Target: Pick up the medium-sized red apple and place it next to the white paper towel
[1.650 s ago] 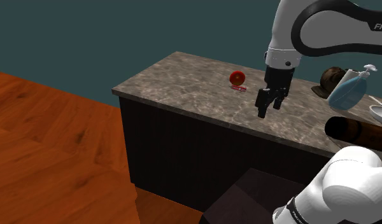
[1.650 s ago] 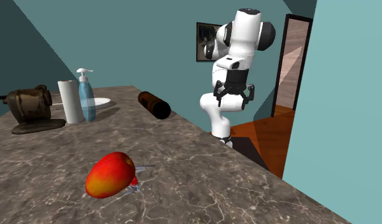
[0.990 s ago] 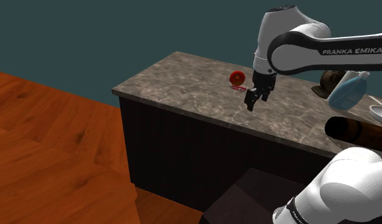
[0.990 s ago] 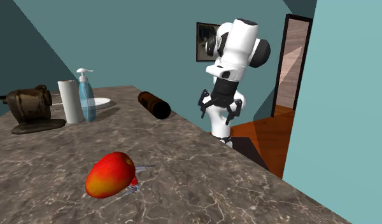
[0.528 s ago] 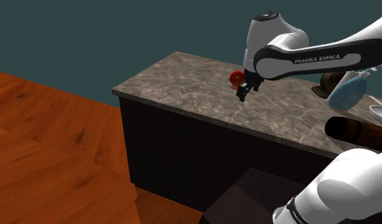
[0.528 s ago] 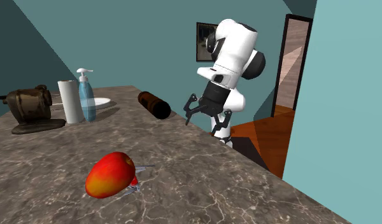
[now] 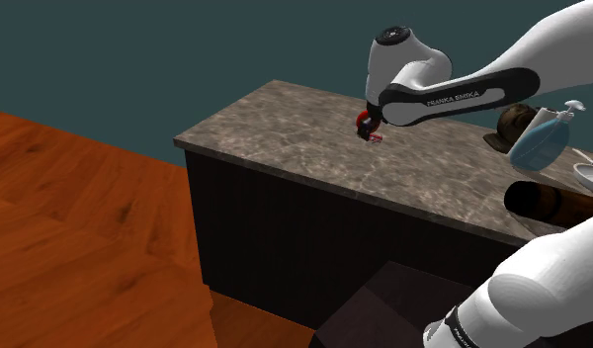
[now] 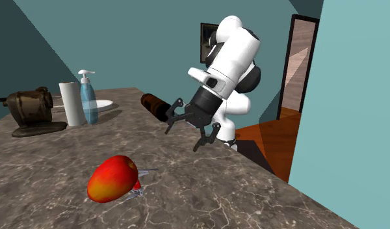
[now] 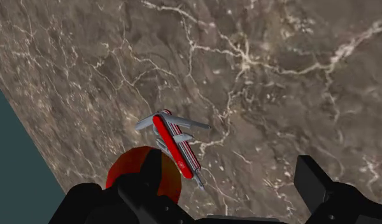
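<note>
A: Gripper [image 8: 182,138]?
B: Jaws spread wide, nothing between them. It hangs tilted over the counter [image 8: 207,195], off the surface.
A: Apple [image 8: 112,178]?
B: Red-orange, lying on the counter, not held. In the second exterior view it's near the front and the gripper is above and behind it, apart. In the wrist view the apple [image 9: 134,167] sits partly behind one finger [image 9: 150,181], not between the two.
A: Anything touching it?
B: Red pocket knife [image 9: 176,151], blades fanned out, right against it.
A: Shoulder view?
B: The apple [image 7: 362,122] peeks out at the arm's edge, toward the far side of the counter [image 7: 285,129].
A: Paper towel [image 8: 73,104]?
B: White roll, upright, just beside a blue soap bottle [image 8: 88,97]. Well apart from the apple.
</note>
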You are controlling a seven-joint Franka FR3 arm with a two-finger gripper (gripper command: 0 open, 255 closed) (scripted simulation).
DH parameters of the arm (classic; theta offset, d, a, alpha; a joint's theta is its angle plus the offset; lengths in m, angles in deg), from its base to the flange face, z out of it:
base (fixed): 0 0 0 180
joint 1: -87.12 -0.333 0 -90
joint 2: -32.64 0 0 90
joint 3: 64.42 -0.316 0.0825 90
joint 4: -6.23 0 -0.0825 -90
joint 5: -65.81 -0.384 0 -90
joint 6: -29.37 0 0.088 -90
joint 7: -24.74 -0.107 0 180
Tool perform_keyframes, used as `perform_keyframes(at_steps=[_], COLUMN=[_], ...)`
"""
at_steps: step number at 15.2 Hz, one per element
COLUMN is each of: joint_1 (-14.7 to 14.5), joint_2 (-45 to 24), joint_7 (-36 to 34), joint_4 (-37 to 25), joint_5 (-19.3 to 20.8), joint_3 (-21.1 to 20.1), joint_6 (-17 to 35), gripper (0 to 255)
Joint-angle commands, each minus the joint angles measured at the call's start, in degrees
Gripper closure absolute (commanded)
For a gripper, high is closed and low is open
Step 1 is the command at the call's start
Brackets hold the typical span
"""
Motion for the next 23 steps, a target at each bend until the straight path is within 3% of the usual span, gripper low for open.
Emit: perform_keyframes(at_steps=[1,7,15,23], joint_1=[1.1,3.31,4.83,4.82], joint_2=[-2.48,-10.94,-15.63,-15.63], joint_7=[-1.35,-6.11,-7.69,-7.69], joint_4=[-2.03,-10.93,-12.55,-12.55], joint_5=[3.75,14.49,17.31,17.3], joint_3=[0.09,0.25,1.78,1.78], joint_6=[2.46,7.26,11.33,11.32], gripper=[0,0,0,0])
